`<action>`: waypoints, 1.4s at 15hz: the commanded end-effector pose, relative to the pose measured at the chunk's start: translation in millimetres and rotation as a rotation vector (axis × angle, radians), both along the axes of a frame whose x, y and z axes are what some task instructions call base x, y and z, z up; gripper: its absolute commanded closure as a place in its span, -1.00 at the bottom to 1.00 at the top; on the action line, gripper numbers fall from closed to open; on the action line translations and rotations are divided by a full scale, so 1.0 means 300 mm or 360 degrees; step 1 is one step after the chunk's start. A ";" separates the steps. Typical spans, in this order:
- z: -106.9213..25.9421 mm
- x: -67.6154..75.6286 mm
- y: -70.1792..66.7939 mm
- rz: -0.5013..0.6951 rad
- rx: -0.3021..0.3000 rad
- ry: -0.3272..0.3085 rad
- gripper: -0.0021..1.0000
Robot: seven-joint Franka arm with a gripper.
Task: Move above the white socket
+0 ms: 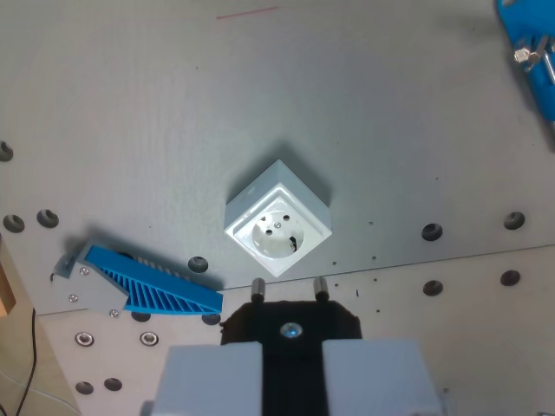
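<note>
A white cube-shaped socket (277, 217) sits on the grey metal table, turned like a diamond, its round face with two pin holes up. My gripper (290, 347) is at the bottom of the wrist view. Its two pale fingers (212, 377) are shut on a black plug (290, 325). The plug's two metal pins (257, 287) point toward the socket and end just short of its near corner in the picture. How high the plug is above the table cannot be told.
A blue ribbed wedge on a grey bracket (156, 286) lies at the lower left. A blue part with a screw (531, 48) is at the top right. The table has several bolt holes (431, 231) and a seam below the socket.
</note>
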State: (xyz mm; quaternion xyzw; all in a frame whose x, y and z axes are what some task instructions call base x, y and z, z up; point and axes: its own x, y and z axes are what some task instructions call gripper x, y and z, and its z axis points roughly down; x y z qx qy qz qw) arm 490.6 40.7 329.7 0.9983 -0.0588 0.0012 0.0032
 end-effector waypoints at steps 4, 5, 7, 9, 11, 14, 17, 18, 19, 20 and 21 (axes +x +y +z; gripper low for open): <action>0.000 -0.001 0.000 0.0002 0.0000 0.0000 1.00; -0.001 -0.001 0.000 0.0005 0.0000 0.0000 1.00; -0.003 -0.002 0.000 0.0018 0.0001 0.0000 1.00; -0.007 -0.004 0.000 0.0040 0.0001 -0.0001 1.00; -0.013 -0.007 0.001 0.0071 0.0001 -0.0004 1.00; -0.030 -0.016 0.001 0.0124 0.0002 -0.0019 1.00; -0.049 -0.027 0.002 0.0176 0.0005 -0.0046 1.00; -0.057 -0.031 0.003 0.0198 0.0005 -0.0057 1.00; -0.065 -0.035 0.004 0.0219 0.0006 -0.0066 1.00; -0.075 -0.039 0.004 0.0248 0.0005 -0.0075 1.00; -0.087 -0.044 0.005 0.0270 0.0005 -0.0084 1.00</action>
